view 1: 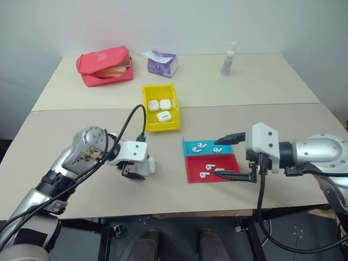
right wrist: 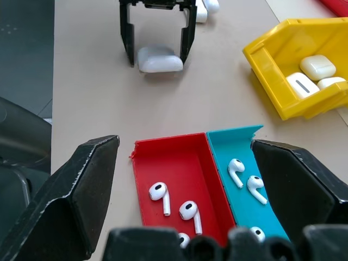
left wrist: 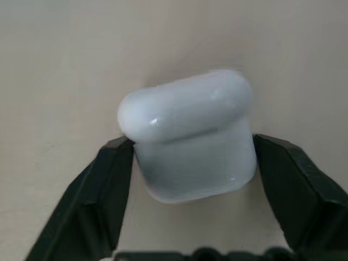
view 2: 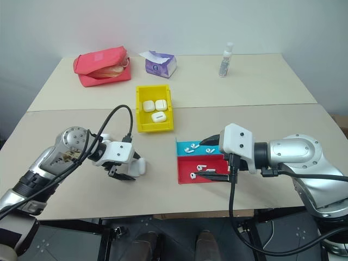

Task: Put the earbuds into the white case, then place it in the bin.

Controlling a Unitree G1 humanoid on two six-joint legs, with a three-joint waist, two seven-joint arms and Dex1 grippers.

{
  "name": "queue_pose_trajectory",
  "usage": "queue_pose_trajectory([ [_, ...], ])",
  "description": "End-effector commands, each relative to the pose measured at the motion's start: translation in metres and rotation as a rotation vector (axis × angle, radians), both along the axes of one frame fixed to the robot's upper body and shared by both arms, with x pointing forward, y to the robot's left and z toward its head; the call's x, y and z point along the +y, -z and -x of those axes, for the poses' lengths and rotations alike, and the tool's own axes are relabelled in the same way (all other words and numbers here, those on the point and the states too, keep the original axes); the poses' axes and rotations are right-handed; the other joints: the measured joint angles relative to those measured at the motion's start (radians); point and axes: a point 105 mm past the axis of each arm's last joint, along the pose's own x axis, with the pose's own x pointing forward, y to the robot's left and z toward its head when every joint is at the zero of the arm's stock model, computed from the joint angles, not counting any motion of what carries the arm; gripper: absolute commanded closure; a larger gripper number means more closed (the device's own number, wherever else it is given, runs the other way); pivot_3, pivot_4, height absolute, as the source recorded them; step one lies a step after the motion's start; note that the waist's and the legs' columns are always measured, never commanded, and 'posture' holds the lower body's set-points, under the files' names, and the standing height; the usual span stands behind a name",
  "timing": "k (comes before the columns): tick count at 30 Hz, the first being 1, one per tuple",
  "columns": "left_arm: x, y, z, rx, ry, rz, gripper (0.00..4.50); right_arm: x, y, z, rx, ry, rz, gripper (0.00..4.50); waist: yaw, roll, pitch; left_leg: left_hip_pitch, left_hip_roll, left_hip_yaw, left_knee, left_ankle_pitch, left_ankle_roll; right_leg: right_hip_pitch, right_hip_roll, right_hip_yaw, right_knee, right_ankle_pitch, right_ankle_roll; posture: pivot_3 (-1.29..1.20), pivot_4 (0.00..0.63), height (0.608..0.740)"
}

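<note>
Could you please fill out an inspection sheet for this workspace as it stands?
Surface: beige tabletop, seam across the middle.
Job's things: small yellow plastic bin holds three glossy white cases; another open white case lies on the table; white stemmed earbuds lie in the red-and-teal tray.
Clutter: red fabric pouch, purple tissue pack, clear bottle.
Grippers: left gripper open, straddling the case; right gripper open over the tray.
Cables: black cable loops over the left wrist.
Surroundings: pale wall.

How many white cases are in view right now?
4 for sure: three white cases in the yellow bin, one lying on the table between the left gripper's open fingers. Another may be hidden behind that gripper.
</note>
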Motion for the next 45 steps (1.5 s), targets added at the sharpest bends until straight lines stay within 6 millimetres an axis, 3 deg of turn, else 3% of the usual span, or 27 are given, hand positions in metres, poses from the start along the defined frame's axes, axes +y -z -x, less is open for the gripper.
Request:
queue_pose_trajectory([
  [1,-0.003,-0.001,-0.001,-0.003,-0.002,-0.001,0.04,0.002,-0.008,0.004,-0.040,-0.007,-0.003,0.00,0.000,0.000,0.000,0.000,0.000,0.000,0.000,0.000,0.000,0.000,0.000,0.000,0.000,0.000,0.000,0.00,0.150,0.740],
  [30,-0.003,-0.003,0.004,0.132,-0.155,-0.062,0.04,0.001,-0.003,0.005,-0.027,0.022,-0.015,0.00,-0.001,0.000,0.000,-0.001,0.000,0.000,0.000,0.000,0.000,0.000,0.000,-0.001,0.000,0.000,0.000,0.00,0.150,0.740],
  [36,0.000,-0.001,0.009,0.139,-0.152,-0.069,1.69,0.001,-0.002,0.005,-0.024,0.027,-0.017,0.00,-0.001,0.000,0.000,0.000,0.000,0.000,0.000,0.000,0.000,0.000,0.000,-0.001,0.000,0.000,0.000,0.00,0.150,0.740],
  [40,0.003,-0.004,0.008,0.115,-0.142,-0.063,1.70,0.000,-0.002,0.005,-0.022,0.030,-0.017,0.00,-0.001,0.000,0.000,-0.001,0.000,0.000,0.000,0.000,0.000,0.000,0.000,-0.001,0.000,0.000,0.000,0.00,0.150,0.740],
  [45,-0.002,-0.038,0.001,0.041,-0.065,0.217,1.70,-0.005,-0.003,0.002,-0.021,0.044,-0.012,0.00,-0.001,0.000,0.000,-0.001,0.001,-0.001,0.000,0.000,0.000,-0.001,0.000,-0.001,0.000,0.000,0.000,0.00,0.150,0.740],
])
